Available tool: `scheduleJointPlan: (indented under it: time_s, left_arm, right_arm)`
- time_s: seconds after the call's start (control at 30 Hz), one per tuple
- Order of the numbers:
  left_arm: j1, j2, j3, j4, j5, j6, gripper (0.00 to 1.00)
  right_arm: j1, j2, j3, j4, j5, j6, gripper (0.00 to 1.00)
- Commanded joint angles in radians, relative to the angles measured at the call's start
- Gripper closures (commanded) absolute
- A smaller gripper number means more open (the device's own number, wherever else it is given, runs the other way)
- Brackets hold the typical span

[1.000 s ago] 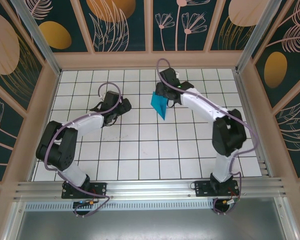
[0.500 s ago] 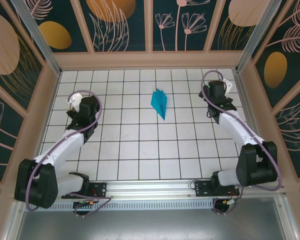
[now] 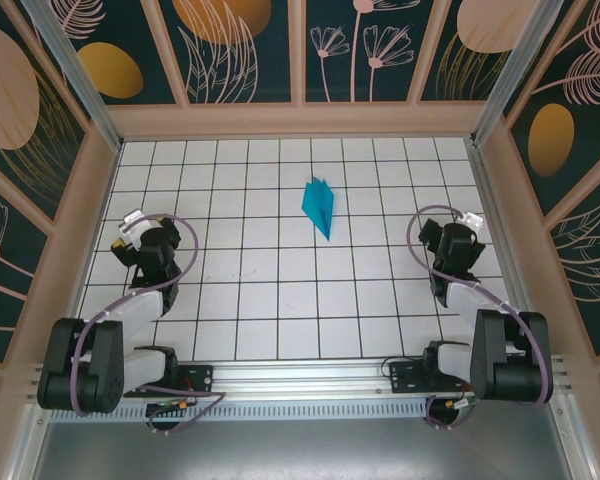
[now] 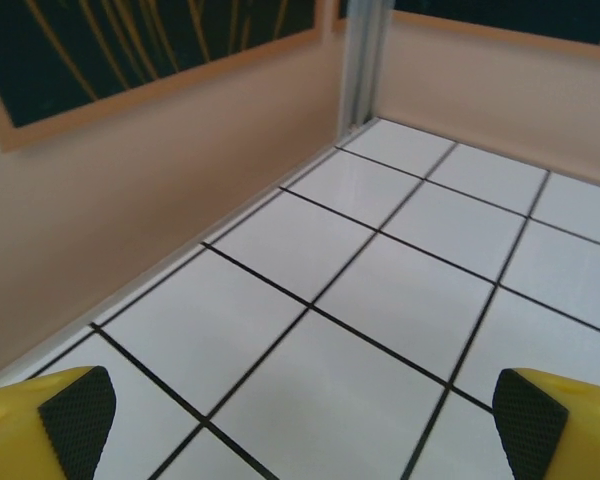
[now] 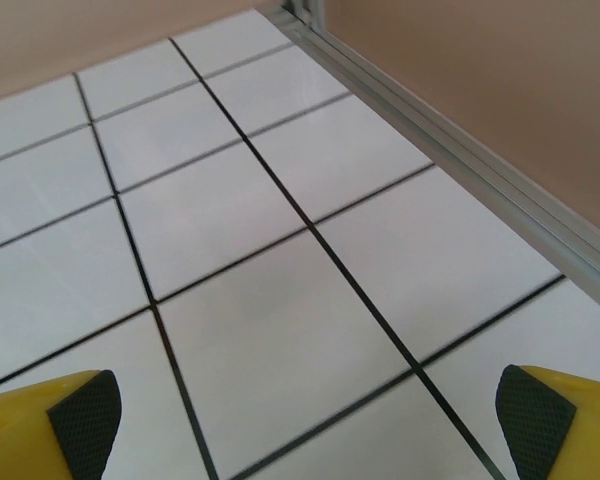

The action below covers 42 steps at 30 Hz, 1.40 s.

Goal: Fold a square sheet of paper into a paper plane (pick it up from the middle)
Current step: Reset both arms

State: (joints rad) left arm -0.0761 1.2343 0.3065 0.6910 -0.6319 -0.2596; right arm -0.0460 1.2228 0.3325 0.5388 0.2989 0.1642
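The square sheet of paper lies folded into a narrow teal-blue paper plane point(image 3: 319, 206) on the white grid floor, back centre, its point toward the near side. Nothing touches it. My left gripper point(image 3: 140, 240) is drawn back near the left wall, well to the plane's left. In the left wrist view the left gripper point(image 4: 305, 420) is open, its black pads point(image 4: 75, 415) far apart over bare tile. My right gripper point(image 3: 458, 238) sits near the right wall, well right of the plane. In the right wrist view the right gripper point(image 5: 305, 420) is open too, with bare tile between its pads point(image 5: 530, 420).
Tan walls point(image 3: 75, 230) with metal rails enclose the grid floor on the left, back and right. The left wall point(image 4: 130, 200) is close to my left gripper. The right wall's rail point(image 5: 460, 160) runs close to my right gripper.
The right gripper opened wider. Both arms pulled back from the middle toward the side walls. The plane stays lying where it was left.
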Motion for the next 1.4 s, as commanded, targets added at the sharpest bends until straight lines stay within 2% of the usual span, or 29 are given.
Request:
scheduleJointPlan:
  time_s: [0.0,0.13,0.3,0.4,0.6,0.8,1.03,1.37]
  left_arm:
    - [0.013,0.050,-0.052,0.273,0.171,0.109,0.01]
    - [0.040,0.090,-0.095,0.457,0.357,0.156,0.01]
    - [0.062,0.190,-0.114,0.591,0.441,0.163,0.02]
    - [0.067,0.258,-0.125,0.670,0.454,0.161,0.02]
    - [0.067,0.285,-0.107,0.653,0.449,0.163,0.02]
    - [0.067,0.287,-0.089,0.621,0.422,0.158,0.02]
    - [0.068,0.289,-0.079,0.603,0.471,0.177,0.02]
    - [0.067,0.297,-0.063,0.582,0.477,0.177,0.01]
  right_arm:
    - [0.002,0.033,-0.035,0.295,-0.081,-0.091,0.01]
    - [-0.004,0.097,-0.059,0.421,-0.145,-0.106,0.01]
    - [-0.003,0.162,-0.096,0.559,-0.235,-0.111,0.01]
    - [0.002,0.198,-0.108,0.618,-0.278,-0.130,0.01]
    - [0.035,0.314,-0.101,0.709,-0.279,-0.165,0.01]
    - [0.024,0.318,-0.102,0.713,-0.277,-0.149,0.01]
    - [0.021,0.318,-0.102,0.711,-0.278,-0.148,0.01]
    - [0.021,0.318,-0.102,0.711,-0.279,-0.149,0.01]
